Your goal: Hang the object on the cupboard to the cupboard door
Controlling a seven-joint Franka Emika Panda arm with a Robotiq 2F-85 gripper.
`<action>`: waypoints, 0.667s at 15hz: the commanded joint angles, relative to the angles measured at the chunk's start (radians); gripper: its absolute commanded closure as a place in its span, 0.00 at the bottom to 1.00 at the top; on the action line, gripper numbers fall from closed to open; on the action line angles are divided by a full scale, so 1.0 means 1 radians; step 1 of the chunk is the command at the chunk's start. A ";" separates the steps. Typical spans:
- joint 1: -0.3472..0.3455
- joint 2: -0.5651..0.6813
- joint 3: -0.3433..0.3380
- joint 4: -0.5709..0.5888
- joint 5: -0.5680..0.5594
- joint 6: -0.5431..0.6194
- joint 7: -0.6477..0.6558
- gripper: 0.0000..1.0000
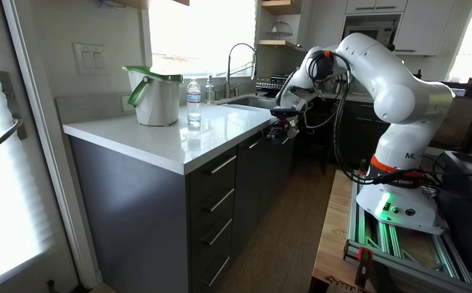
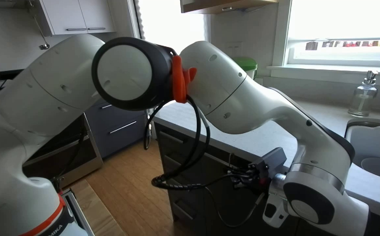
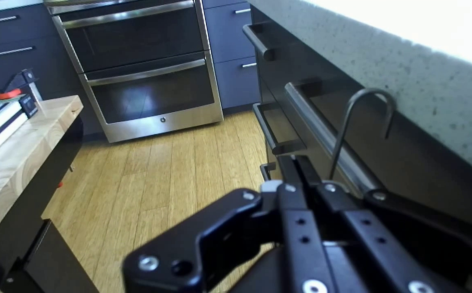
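step in hand, as judged: lining up the hooked object [image 3: 344, 124] with the bar handle [image 3: 319, 122] on the cupboard [image 1: 248, 191] for hanging. wrist view: claw [image 3: 295, 158] nearly together, only a narrow slit showing; the object's shank runs down behind it, contact hidden, but the object stands roughly upright, crossing in front of the bar, so a grip on it is inferred. curl shows above the bar, tip toward the cupboard front; whether they touch is unclear. next: get the tip behind the bar, lower until the curl seats, only then release.
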 commanded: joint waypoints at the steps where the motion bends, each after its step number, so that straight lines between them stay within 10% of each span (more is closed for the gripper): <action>1: -0.010 0.036 -0.029 0.023 -0.004 0.034 0.021 0.99; 10: -0.030 0.048 -0.041 -0.021 0.017 0.105 0.033 0.99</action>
